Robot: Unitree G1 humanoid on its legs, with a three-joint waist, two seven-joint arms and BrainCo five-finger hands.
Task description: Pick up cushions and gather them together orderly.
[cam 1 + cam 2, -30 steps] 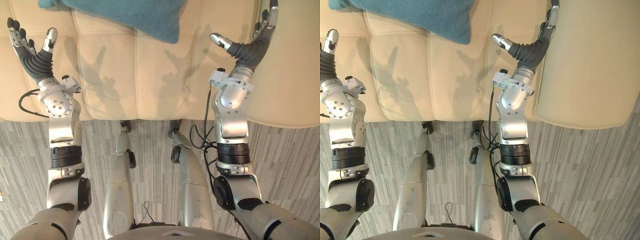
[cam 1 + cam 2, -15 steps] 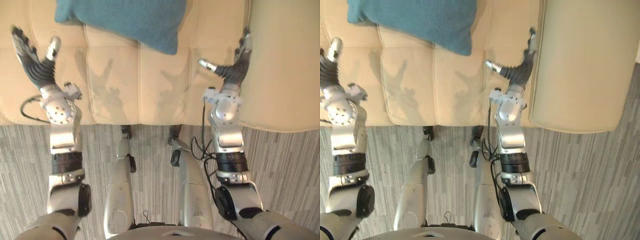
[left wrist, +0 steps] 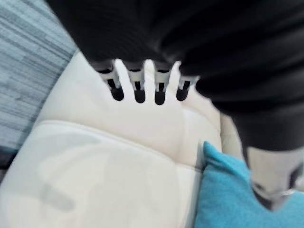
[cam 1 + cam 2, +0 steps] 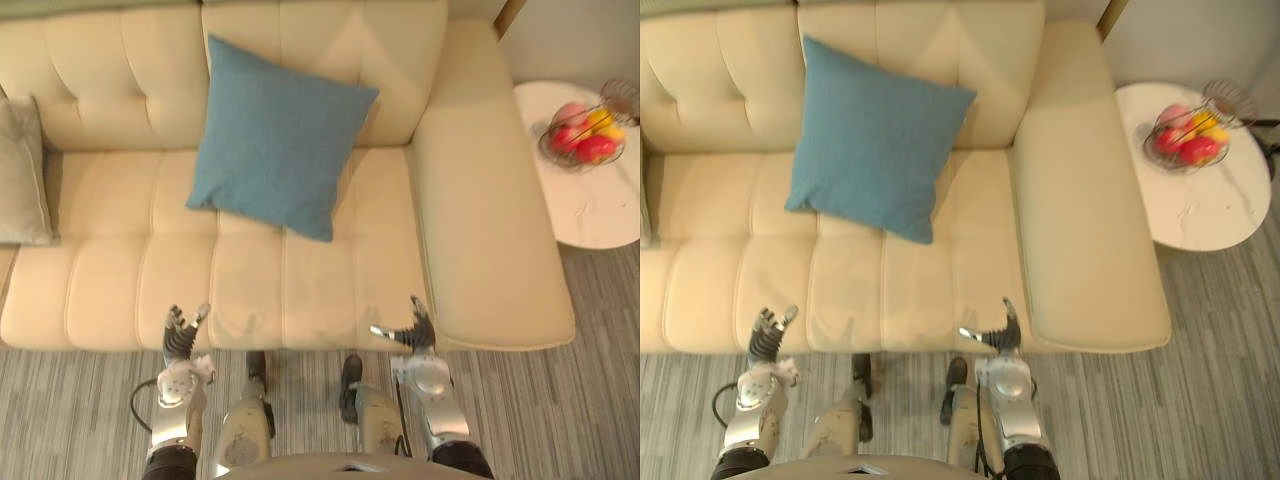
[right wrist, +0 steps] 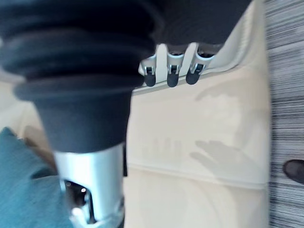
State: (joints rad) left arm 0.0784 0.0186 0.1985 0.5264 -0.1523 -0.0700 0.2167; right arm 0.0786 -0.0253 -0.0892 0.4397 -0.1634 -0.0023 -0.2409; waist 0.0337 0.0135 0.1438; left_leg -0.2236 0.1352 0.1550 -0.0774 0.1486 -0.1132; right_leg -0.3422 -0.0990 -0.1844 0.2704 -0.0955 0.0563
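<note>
Overhead view of a cream sofa [image 4: 480, 250]. Teal cushion [image 4: 275, 150] near the middle, upper edge propped against the backrest, lower corner on the seat. Grey cushion [image 4: 20, 170] at the far left end of the seat, well apart from the teal one.

Left hand [image 4: 178, 335] and right hand [image 4: 410, 332] raised at the front edge of the seat, both with fingers straight and spread, thumbs apart, holding nothing. Well short of either cushion.

Round white table [image 4: 600, 215] with a wire fruit basket [image 4: 547, 143] beside the right armrest, outside the task.

Step in hand, by judgement: backing away from the sofa and the teal cushion. Picking up the cushion is best done by leaning in over the seat, bringing both hands to opposite side edges of the teal cushion, closing evenly on the fabric, and lifting clear of the seat before carrying toward the grey one. Probably soft and yielding, hence a deep, symmetrical grip rather than a pinch at one corner.
</note>
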